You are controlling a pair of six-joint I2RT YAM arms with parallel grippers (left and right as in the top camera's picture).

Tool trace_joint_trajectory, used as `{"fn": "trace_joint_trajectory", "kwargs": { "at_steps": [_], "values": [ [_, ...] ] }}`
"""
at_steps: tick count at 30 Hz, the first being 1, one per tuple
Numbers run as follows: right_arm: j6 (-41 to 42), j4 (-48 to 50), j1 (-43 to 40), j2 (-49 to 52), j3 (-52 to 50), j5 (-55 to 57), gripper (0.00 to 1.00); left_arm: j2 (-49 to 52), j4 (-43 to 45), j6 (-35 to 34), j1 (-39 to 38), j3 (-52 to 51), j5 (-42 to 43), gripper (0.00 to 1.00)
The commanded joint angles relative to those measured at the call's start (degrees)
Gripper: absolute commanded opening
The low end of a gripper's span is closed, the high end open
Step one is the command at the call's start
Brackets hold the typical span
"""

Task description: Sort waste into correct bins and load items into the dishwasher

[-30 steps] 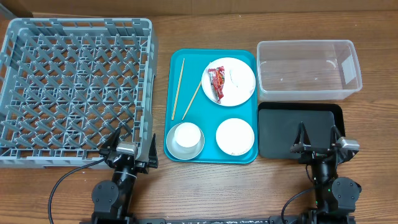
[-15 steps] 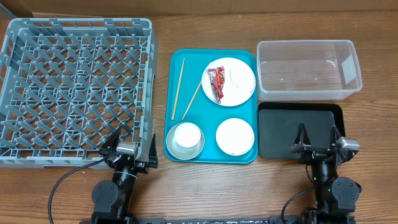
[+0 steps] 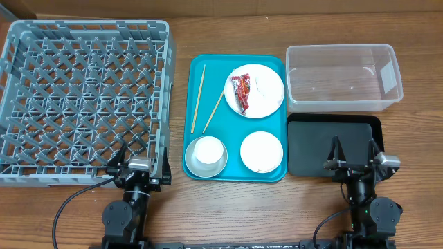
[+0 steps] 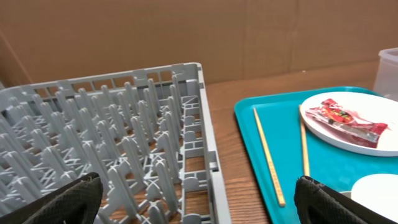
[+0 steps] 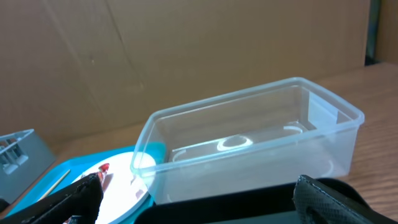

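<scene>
At the near edge of the bench [image 3: 228,207] both arms sat low. The left tool [image 3: 142,163] was by the front wall of the grey dish rack [image 3: 83,90], fingers spread wide, nothing between them. The right tool [image 3: 354,153] hovered over the near end of the black tray [image 3: 311,142], also spread and empty.

The rack, the black tray and the clear plastic tub [image 3: 332,83] behind it held nothing. Everything to be sorted lay on the teal tray [image 3: 211,135] between rack and bins. The plate [image 3: 270,93] was at the far right of it, with the red snack wrapper [image 3: 241,90] lying on its left side. The two chopsticks [image 3: 199,97] lay loose to the left of the plate. The white bowl [image 3: 261,151] was at the near right and the small white cup [image 3: 207,153] at the near left, inside a greyish round rim I could not identify. Faint white bits on the plate were too small to tell.

My judgement on handling:
- **Wrapper:** light, crinkly and slick, so pinch a free end rather than the flat middle.
- **Plate and bowl:** stiff, smooth and likely breakable, so grip at the rim.
- **Chopsticks:** thin and prone to rolling, so close across the shaft near mid-length.
- **Cup:** light, take it by the lip.

The wrapper carried print, but none was readable. I saw no brand or label on the rack, tub or trays, apart from a blank-looking white label on the tub's right end.
</scene>
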Motion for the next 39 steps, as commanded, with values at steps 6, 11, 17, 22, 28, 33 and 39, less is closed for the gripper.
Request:
{"fn": "trace_joint_trajectory", "kwargs": {
  "at_steps": [6,11,17,22,28,33,39],
  "values": [
    [2.91,1.33,-0.22,-0.57,-0.57,-2.62,1.00,-0.33,0.76,-1.38,-0.37,-0.15,12.96,1.00],
    [6.05,5.31,-0.22,-0.57,1.11,-11.04,1.00,-0.33,9.68,-2.58,-0.37,0.22,14.58,1.00],
    [5.81,2.08,-0.22,1.36,14.47,-11.47,1.00,0.37,10.10,-9.70,-0.35,8.26,13.94,1.00],
    [5.86,-8.33,-0.22,11.96,33.44,-13.25,1.00,8.26,-0.20,-9.66,-0.35,23.76,13.92,1.00],
    [5.84,-32.48,-0.22,30.36,60.87,-17.64,1.00,25.35,-20.06,-9.70,-0.35,47.21,14.21,1.00],
    [5.86,-52.24,-0.22,44.11,79.84,-17.70,1.00,40.68,-39.17,-9.66,-0.37,66.25,15.96,1.00],
    [6.10,-55.78,-0.22,51.49,85.20,-20.26,1.00,53.27,-49.94,-9.68,-0.35,77.44,17.14,1.00]
  ]
}}
